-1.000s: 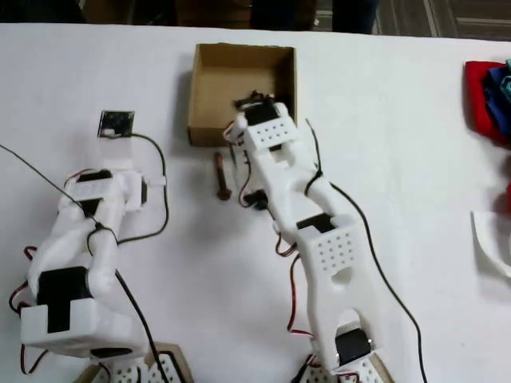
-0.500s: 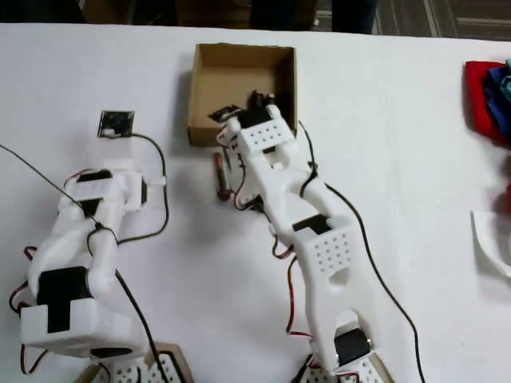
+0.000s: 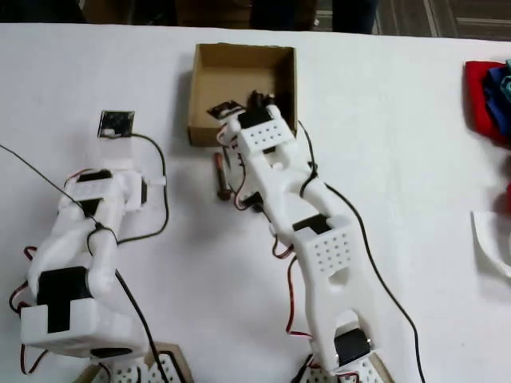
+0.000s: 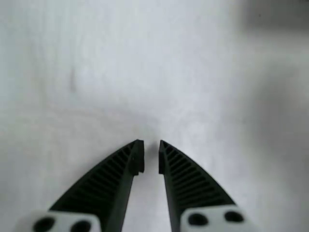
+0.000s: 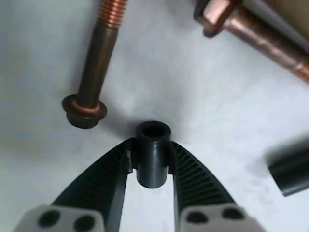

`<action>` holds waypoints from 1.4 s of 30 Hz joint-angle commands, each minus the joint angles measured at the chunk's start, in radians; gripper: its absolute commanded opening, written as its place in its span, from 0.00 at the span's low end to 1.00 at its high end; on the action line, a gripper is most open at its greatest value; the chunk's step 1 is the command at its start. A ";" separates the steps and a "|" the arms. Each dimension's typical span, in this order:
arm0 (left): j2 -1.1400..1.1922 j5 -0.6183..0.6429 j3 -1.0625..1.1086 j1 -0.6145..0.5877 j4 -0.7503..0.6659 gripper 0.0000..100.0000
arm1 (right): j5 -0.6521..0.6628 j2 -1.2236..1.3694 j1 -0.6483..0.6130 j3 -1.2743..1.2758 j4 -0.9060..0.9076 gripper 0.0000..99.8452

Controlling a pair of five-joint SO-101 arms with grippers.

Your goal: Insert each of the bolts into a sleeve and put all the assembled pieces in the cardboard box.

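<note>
Right wrist view has a black sleeve clamped upright between the right gripper fingers, its open bore facing the camera and its lower end just above or on the white table; which cannot be told. A copper bolt lies flat just beside it, head nearest the sleeve. A second bolt and a second sleeve lie a little farther off.

The step in hand looks like a later assembly: sleeve gripped, bolt not yet inserted. The next move probably calls for the bolt to be lifted and its threaded end lined up with the bore, or the sleeve tipped and slid over the shank.

From the high view, this happens just near the cardboard box, with the bolt to the arm's left. The left gripper is narrowed to a slit and holds nothing, over bare table well to the left.

A red cloth sits at the table's right edge. Beyond the far edge the room is dim.
</note>
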 commanded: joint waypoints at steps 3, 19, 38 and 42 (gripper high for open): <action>-0.006 0.003 -0.042 -0.008 0.008 0.08 | 0.009 -0.116 0.038 -0.057 0.035 0.02; 0.003 0.109 -0.460 0.334 0.614 0.08 | 0.002 -0.751 0.440 0.422 -0.159 0.02; 0.391 0.499 -0.918 0.462 0.787 0.22 | -0.104 -0.995 0.567 0.525 -0.570 0.02; 0.508 0.539 -0.987 0.462 0.798 0.22 | -0.104 -0.993 0.565 0.526 -0.628 0.02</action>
